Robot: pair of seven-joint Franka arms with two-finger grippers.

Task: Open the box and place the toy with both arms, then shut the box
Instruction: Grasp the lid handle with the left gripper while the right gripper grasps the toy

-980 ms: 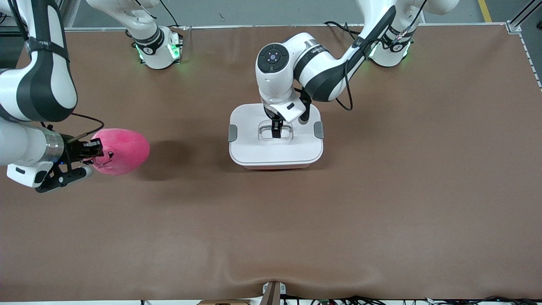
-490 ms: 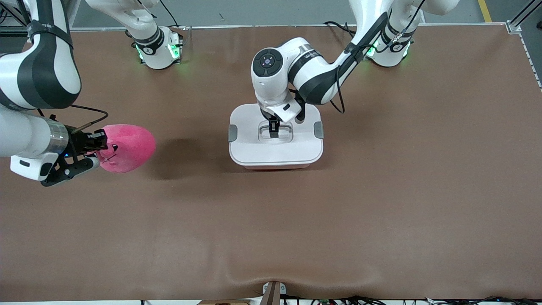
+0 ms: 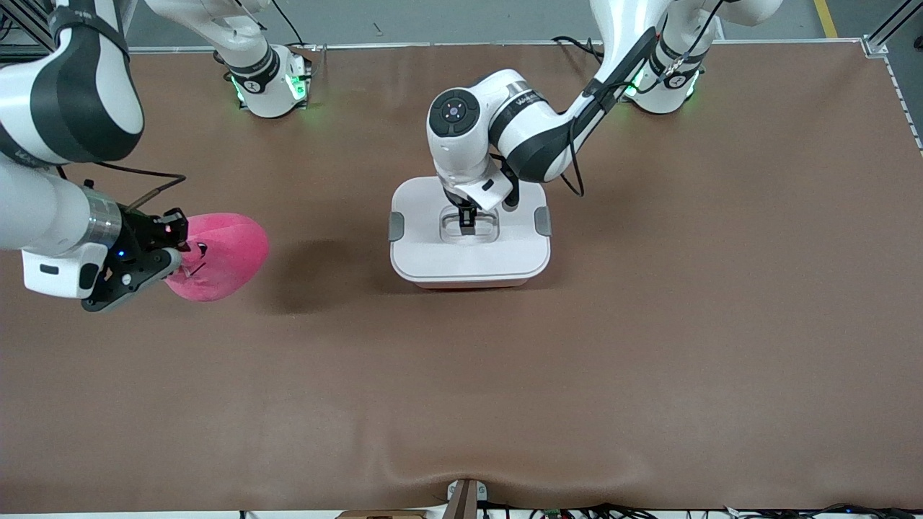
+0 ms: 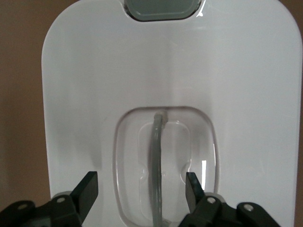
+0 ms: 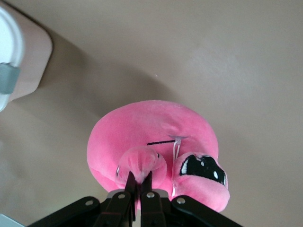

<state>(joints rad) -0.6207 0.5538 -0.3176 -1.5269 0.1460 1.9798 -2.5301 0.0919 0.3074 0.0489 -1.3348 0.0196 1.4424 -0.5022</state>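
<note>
The box stands mid-table with its white lid on and grey clips at both ends. My left gripper is open, its fingers at the lid's recessed handle well, one on each side of the handle bar. My right gripper is shut on the paler nub of the hot-pink toy and holds it above the table toward the right arm's end. The toy's black eye patch faces the right wrist camera.
The brown table mat stretches wide around the box. Both arm bases stand along the table edge farthest from the front camera. A corner of the box with one clip shows in the right wrist view.
My right gripper has carried the toy a little toward the box and turned. My left gripper has shifted slightly over the lid's handle well.
</note>
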